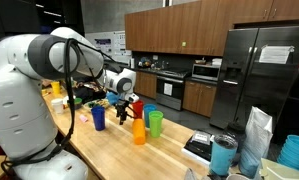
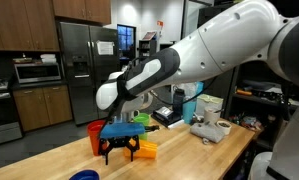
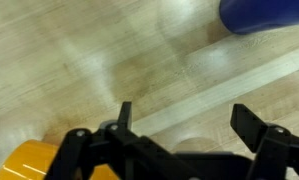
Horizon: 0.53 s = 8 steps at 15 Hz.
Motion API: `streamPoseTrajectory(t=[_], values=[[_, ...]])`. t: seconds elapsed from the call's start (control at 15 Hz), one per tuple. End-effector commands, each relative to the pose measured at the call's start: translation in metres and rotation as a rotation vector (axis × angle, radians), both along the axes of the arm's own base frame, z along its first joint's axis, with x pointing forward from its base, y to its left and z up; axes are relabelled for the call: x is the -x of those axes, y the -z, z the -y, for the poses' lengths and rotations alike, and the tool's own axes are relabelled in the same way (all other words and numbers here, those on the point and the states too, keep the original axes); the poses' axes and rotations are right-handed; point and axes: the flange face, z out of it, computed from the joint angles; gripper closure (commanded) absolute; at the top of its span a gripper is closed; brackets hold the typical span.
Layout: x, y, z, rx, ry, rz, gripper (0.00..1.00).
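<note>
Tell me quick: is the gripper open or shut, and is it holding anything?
Gripper: open, holding nothing; only the bare wooden table shows between its jaws.

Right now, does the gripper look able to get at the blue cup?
Probably yes: the gripper hangs open low over the counter, with only bare wood between it and the blue cup; the orange cup sits aside.

Cups are all plain solid colours: blue cup (image 1: 98, 118), red cup (image 1: 137, 108), orange cup (image 1: 139, 131), green cup (image 1: 156, 122). The gripper (image 2: 121, 155) is black with a bright blue block on top. Counter (image 3: 99, 60) is pale wood with streaky grain, and the arm (image 2: 209, 50) is glossy white.
</note>
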Motion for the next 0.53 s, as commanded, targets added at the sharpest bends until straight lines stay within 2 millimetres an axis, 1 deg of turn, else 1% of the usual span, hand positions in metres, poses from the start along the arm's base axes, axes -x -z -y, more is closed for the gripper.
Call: streamPoseTrajectory(t=[0.0, 0.2, 0.47], values=[[-0.002, 0.000, 0.001, 0.015, 0.017, -0.023, 0.00], [-0.002, 0.002, 0.005, -0.015, 0.041, -0.022, 0.00], [0.004, 0.009, 0.031, -0.089, 0.132, 0.008, 0.00]])
